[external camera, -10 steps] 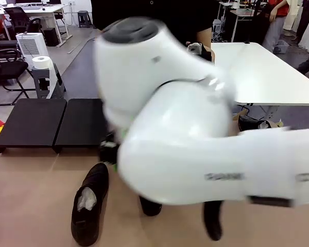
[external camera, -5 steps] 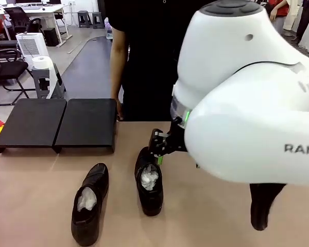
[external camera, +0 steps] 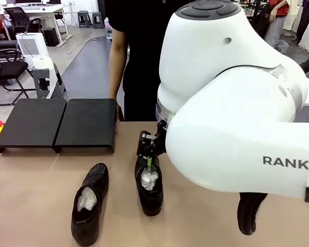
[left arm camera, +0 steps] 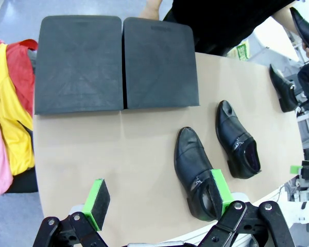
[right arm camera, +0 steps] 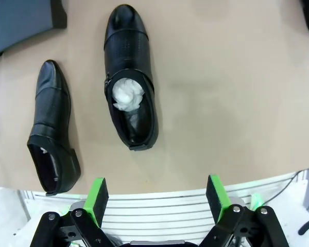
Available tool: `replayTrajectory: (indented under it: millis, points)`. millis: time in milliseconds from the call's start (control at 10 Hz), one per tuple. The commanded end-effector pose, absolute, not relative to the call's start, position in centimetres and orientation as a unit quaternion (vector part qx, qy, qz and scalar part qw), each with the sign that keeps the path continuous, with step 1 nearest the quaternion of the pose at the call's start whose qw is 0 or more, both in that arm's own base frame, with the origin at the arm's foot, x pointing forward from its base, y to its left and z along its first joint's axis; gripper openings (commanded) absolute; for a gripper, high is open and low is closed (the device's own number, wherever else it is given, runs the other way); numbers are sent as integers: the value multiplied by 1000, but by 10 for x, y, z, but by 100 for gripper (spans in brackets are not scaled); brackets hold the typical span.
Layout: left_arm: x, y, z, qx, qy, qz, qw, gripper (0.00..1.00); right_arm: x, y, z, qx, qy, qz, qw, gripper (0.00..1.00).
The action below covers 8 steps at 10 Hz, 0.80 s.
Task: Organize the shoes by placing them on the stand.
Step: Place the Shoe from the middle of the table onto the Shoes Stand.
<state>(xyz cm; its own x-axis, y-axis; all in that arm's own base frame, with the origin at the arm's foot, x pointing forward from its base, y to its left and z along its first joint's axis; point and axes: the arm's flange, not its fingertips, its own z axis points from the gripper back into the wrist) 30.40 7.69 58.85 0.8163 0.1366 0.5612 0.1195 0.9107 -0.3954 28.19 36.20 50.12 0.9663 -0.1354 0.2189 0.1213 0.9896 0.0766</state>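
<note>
Right claw (right arm camera: 157, 195) wide open, empty, over beige desk (right arm camera: 221, 103). Glossy black leather shoe with white paper stuffing (right arm camera: 129, 98) just ahead of it, second black shoe (right arm camera: 51, 128) beside. Left claw (left arm camera: 158, 198) also wide open, empty; matte black flat stand (left arm camera: 77, 62) well ahead.

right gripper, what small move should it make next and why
Probably lower the right gripper, jaws open, onto the paper-stuffed shoe so the pads straddle its sides. In the front view it hangs above that shoe, and the shoe lies on the table, not yet on the stand.
</note>
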Motion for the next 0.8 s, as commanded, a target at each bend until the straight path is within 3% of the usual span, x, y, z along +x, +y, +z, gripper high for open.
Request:
replayTrajectory:
  millis: [0,200,500,700]
  points:
    - [304,78,589,-217,-304,-2,928,100,286,365,503,35,-109,-76,990,100]
    - [302,50,562,-158,-322,51,932,100,286,365,503,35,-109,-76,990,100]
    - [272,-45,482,-117,-206,118,964,100,286,365,503,35,-109,-76,990,100]
    - [260,-55,456,-106,-171,140,969,100,286,365,503,35,-109,-76,990,100]
